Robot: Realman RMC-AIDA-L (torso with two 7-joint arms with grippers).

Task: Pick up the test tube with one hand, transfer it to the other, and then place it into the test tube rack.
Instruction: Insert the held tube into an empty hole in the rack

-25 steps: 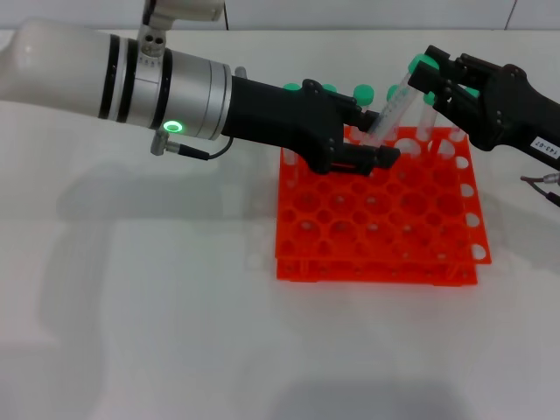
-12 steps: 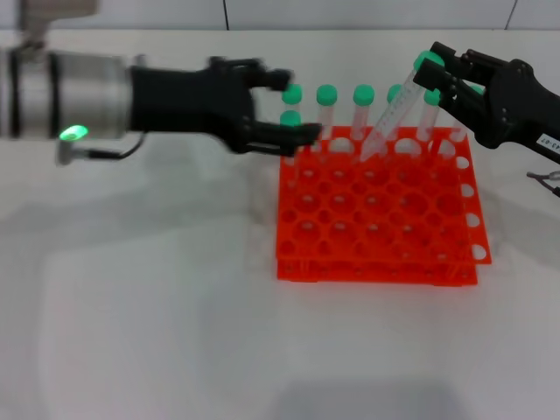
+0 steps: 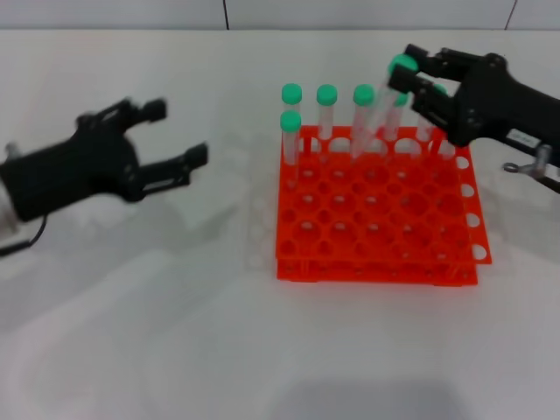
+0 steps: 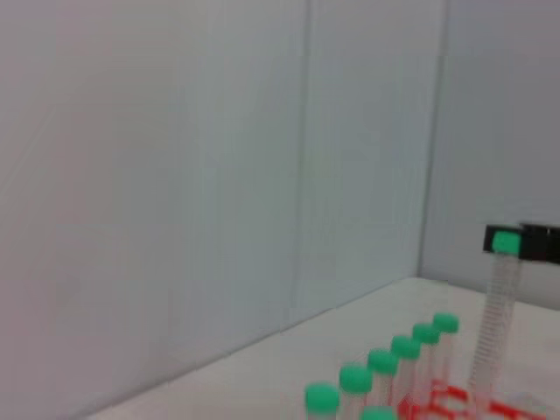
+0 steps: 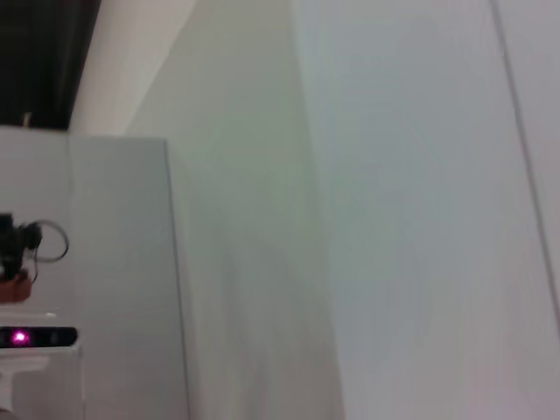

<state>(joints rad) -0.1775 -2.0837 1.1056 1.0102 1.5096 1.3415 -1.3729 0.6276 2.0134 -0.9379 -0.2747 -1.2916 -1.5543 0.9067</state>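
One test tube [image 3: 382, 107], green-capped, tilted over the far row of the orange rack [image 3: 376, 210], lower end at the holes. Right pincer [image 3: 411, 79] clenched on its cap end, above the rack's far right corner. Seven more capped tubes [image 3: 326, 109] upright in the rack, all but one along its far row. Left pincer [image 3: 171, 136] released, empty, over the white desk [image 3: 175, 332], well left of the rack.

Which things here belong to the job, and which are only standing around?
In use:
- test tube, held by its cap in the right gripper
- orange rack
- left gripper, open, off to the left

Idle:
- other green-capped tubes already standing in the rack
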